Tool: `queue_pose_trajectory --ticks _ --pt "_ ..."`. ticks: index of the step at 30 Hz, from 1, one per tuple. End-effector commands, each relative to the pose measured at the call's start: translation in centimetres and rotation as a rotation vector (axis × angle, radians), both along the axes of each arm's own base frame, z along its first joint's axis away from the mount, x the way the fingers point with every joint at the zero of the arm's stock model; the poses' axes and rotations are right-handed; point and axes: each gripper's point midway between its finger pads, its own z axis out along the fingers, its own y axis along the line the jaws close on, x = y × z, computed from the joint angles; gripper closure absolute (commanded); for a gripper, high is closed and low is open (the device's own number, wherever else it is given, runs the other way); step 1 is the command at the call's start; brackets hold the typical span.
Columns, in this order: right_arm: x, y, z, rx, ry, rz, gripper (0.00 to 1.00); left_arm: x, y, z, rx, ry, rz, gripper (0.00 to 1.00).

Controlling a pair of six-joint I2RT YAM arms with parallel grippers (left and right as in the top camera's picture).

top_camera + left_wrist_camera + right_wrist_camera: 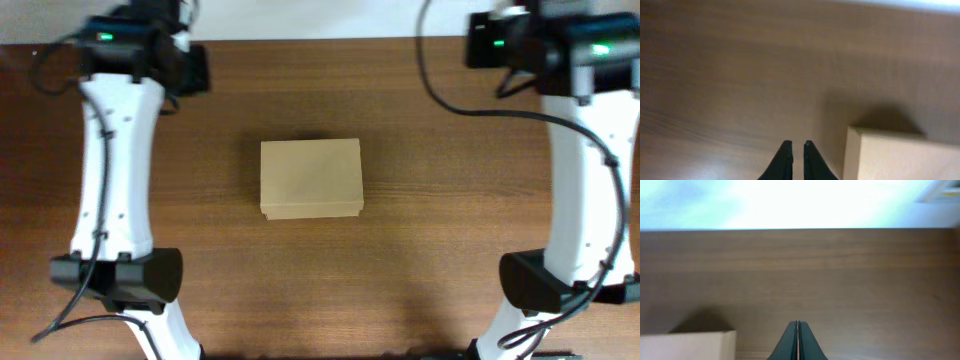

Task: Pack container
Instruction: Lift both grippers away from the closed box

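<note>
Seemingly plain, the closed tan container (311,178) sits mid-table (420,250).

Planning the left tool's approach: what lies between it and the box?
Nothing: only bare table separates the left tool from the box, as the left wrist view shows.

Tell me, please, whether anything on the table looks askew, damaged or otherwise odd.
Nothing stands out. The cardboard box sits in the middle of the table with its lid down, roughly square to the table's edges. No dents, tears or spills are visible, and nothing else lies around it.
</note>
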Motion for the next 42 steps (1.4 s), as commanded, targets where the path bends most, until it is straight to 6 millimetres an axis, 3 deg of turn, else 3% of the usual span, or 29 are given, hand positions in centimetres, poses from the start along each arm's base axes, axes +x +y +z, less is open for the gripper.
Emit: queue_pose_trajectory --ticks 1,4,5,7,8,9,10,42 --pt "-0.3 -2.5 0.6 0.009 -0.009 -0.051 0.96 -0.6 3.3 5.1 0.021 -0.136 0.062 0.87" --pt "-0.2 -3.1 0.6 0.055 -0.009 -0.044 0.96 -1.0 4.9 6.7 0.023 -0.179 0.098 0.8" --pt "-0.2 -3.3 0.6 0.062 -0.009 -0.046 0.89 -1.2 5.3 6.9 0.024 -0.181 0.107 0.74" --pt "-0.3 -3.6 0.6 0.063 -0.009 -0.052 0.55 -1.4 5.8 6.8 0.025 -0.174 0.118 0.57" --pt "-0.3 -3.6 0.6 0.062 -0.009 -0.052 0.19 -1.5 5.9 6.6 0.025 -0.165 0.121 0.44" --pt "-0.3 -3.6 0.6 0.062 -0.009 -0.052 0.01 -1.6 5.9 6.5 0.026 -0.159 0.122 0.15" --pt "-0.3 -3.6 0.6 0.062 -0.008 -0.052 0.01 -1.7 5.9 6.4 0.026 -0.154 0.121 0.0" --pt "-1.1 -3.6 -0.3 0.062 0.042 -0.052 0.01 -2.0 5.8 6.1 0.022 -0.136 0.119 0.0"
